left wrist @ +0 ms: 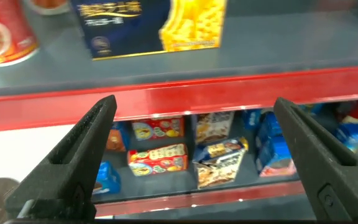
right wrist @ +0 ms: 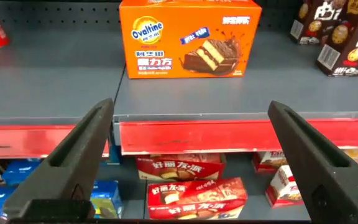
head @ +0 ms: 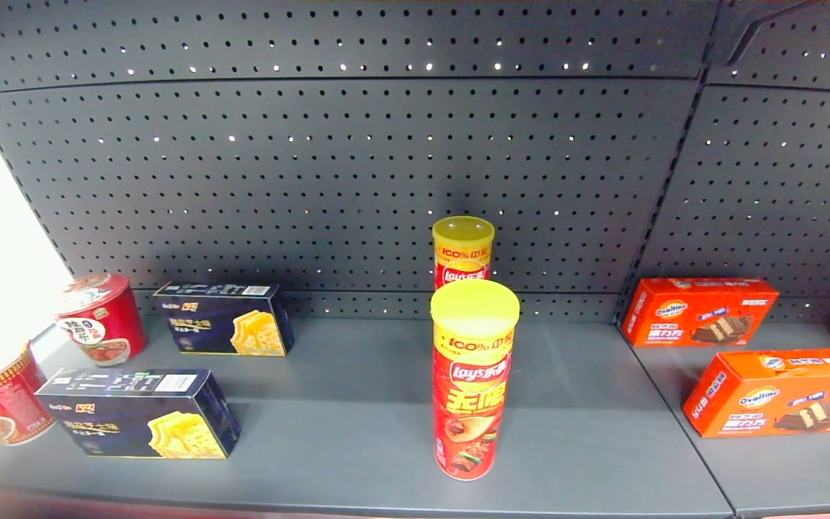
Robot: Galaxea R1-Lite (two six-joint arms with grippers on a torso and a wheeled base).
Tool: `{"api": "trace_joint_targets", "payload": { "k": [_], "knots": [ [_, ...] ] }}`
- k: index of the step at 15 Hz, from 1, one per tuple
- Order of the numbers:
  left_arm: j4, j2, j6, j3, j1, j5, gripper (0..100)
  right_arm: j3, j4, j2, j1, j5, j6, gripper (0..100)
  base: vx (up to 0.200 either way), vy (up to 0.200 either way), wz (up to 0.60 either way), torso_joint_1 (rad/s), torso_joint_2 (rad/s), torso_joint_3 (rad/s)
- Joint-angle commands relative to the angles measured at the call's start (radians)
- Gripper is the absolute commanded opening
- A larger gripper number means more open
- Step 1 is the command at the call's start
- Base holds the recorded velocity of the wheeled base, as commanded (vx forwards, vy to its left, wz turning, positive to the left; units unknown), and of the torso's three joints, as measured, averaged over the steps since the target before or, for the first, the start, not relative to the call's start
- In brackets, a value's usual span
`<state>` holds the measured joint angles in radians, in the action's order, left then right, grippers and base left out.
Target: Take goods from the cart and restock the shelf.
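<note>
Grey metal shelf (head: 357, 404) holds a red, yellow-lidded crisp tube (head: 471, 389) (twin (head: 462, 252) at twelve o'clock). Left gripper (left wrist: 193, 103) and right gripper (right wrist: 191, 104) gape empty; cart pickup judged next.

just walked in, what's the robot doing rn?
Nothing is being handled at this moment. The left gripper and right gripper are both open and empty, in front of the shelf edge. On the shelf, a front chip can and rear chip can stand upright mid-shelf, with dark blue boxes and red cups to the left and orange boxes to the right.
</note>
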<state>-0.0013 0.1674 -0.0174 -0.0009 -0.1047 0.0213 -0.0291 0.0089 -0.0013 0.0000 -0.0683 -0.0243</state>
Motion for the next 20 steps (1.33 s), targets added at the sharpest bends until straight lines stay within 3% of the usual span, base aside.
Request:
{"api": "trace_joint_targets", "payload": {
  "k": [1, 2, 6, 8, 10, 13, 20],
  "knots": [
    [0.000, -0.036, 0.001, 0.001, 0.108, -0.001, 100, 0.000, 0.000, 0.001, 0.000, 0.004, 0.000, 100, 0.000, 0.000, 0.00, 0.000, 0.00, 0.000],
    [0.000, -0.069, 0.002, 0.001, 0.137, -0.003, 100, 0.000, 0.000, 0.001, 0.000, 0.004, 0.015, 100, 0.000, 0.000, 0.00, 0.000, 0.00, 0.000],
    [0.000, -0.088, 0.014, 0.001, 0.137, 0.005, 100, 0.000, -0.001, 0.001, 0.000, -0.002, 0.102, 100, 0.000, 0.000, 0.00, 0.000, 0.00, 0.000],
    [0.000, -0.144, 0.034, 0.001, 0.092, -0.037, 100, 0.000, -0.001, 0.001, 0.000, -0.002, 0.116, 100, 0.000, 0.000, 0.00, 0.000, 0.00, 0.000],
    [0.000, -0.164, 0.047, 0.001, 0.095, -0.024, 100, 0.000, -0.001, 0.001, 0.000, 0.005, 0.113, 100, 0.000, 0.000, 0.00, 0.000, 0.00, 0.000],
    [0.000, -0.164, 0.037, 0.001, 0.095, 0.028, 100, 0.000, -0.001, 0.001, 0.000, 0.021, 0.115, 100, -0.133, 0.000, 0.00, 0.003, 0.00, 0.005],
    [0.000, -0.164, 0.019, 0.001, 0.095, 0.034, 100, 0.000, -0.003, 0.001, 0.000, 0.007, 0.110, 100, -0.029, 0.000, 0.00, 0.002, 0.00, -0.001]
  ]
}}
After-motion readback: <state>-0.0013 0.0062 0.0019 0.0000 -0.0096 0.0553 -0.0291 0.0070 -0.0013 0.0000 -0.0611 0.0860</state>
